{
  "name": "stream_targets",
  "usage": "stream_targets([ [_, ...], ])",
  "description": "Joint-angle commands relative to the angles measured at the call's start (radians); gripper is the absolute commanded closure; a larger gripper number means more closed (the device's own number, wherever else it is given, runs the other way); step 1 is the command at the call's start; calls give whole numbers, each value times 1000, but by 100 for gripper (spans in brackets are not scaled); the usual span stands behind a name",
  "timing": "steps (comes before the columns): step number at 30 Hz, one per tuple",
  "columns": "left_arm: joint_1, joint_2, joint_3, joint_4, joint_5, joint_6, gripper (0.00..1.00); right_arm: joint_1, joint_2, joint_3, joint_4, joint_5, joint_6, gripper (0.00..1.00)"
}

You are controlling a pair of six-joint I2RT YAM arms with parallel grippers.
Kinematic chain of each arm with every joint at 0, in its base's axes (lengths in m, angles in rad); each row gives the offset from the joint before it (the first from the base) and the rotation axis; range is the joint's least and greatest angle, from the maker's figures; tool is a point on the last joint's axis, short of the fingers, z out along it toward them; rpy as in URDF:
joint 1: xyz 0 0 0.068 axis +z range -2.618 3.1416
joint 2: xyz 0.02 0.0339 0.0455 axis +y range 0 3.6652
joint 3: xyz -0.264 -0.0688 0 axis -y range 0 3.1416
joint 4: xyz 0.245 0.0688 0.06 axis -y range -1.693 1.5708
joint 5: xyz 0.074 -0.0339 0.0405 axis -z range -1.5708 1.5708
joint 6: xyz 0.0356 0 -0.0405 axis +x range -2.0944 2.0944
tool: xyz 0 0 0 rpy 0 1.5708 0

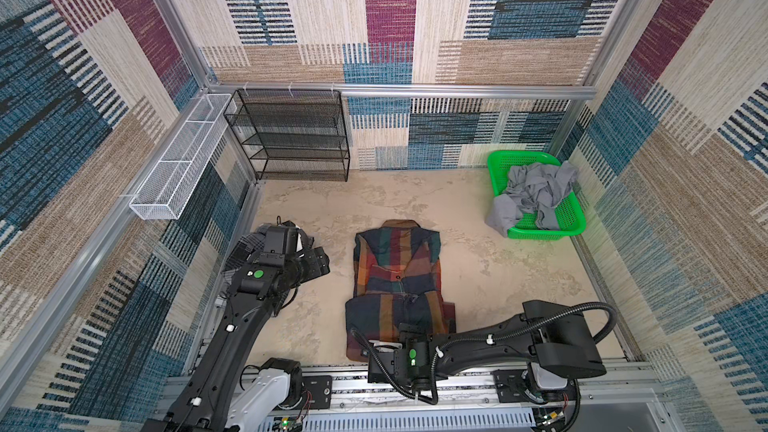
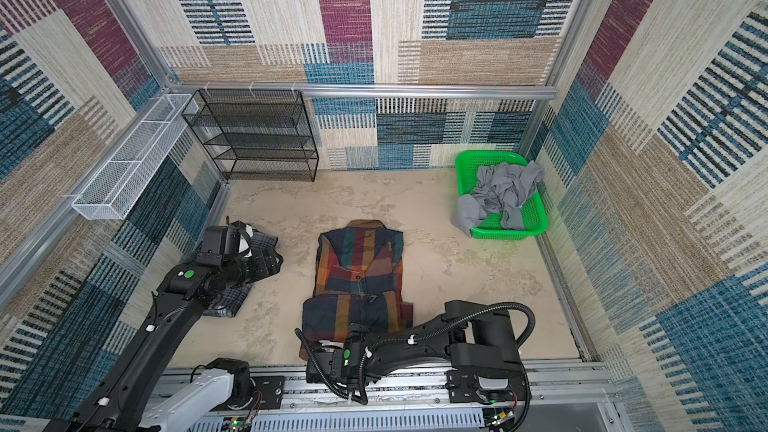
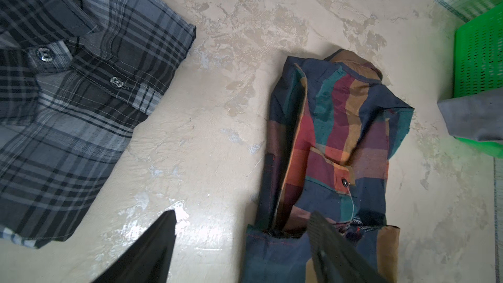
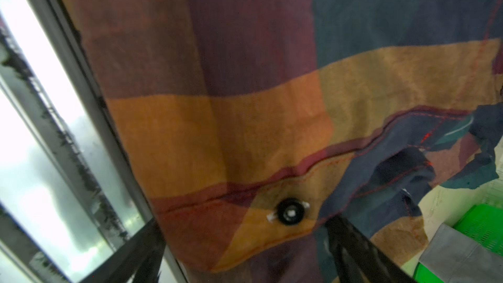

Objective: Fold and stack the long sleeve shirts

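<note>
In both top views the left arm (image 1: 232, 326) covers most of the small grey, black and white plaid shirt (image 1: 240, 253) (image 2: 230, 303), so its fold cannot be judged. There the right hand (image 4: 245, 220) is hidden under the right arm (image 1: 478, 342), over the near hem of the large navy, orange, red and green plaid shirt (image 1: 399, 268). The right wrist view is blurred and the cloth runs off its edges, so contact cannot be told. The left wrist view's edge cuts off the green plastic basket (image 3: 479, 58).
</note>
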Motion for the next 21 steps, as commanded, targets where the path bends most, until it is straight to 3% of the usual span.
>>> stream_targets([
  [1,4,1,-3,-1,-28,38,20,2,15,-14,35,7,-37,12],
  [4,6,3,-4,1,-25,38,20,1,36,-19,43,-13,-48,17],
  [7,9,6,-6,4,-24,38,20,0,51,-9,46,-39,-49,29],
  [12,14,12,-6,6,-22,40,20,-6,62,14,34,-80,-56,63],
  [17,20,15,-6,8,-18,41,20,-8,43,47,3,-90,-62,72],
  [21,25,15,-6,7,-14,43,20,-7,26,46,2,-92,-59,92],
])
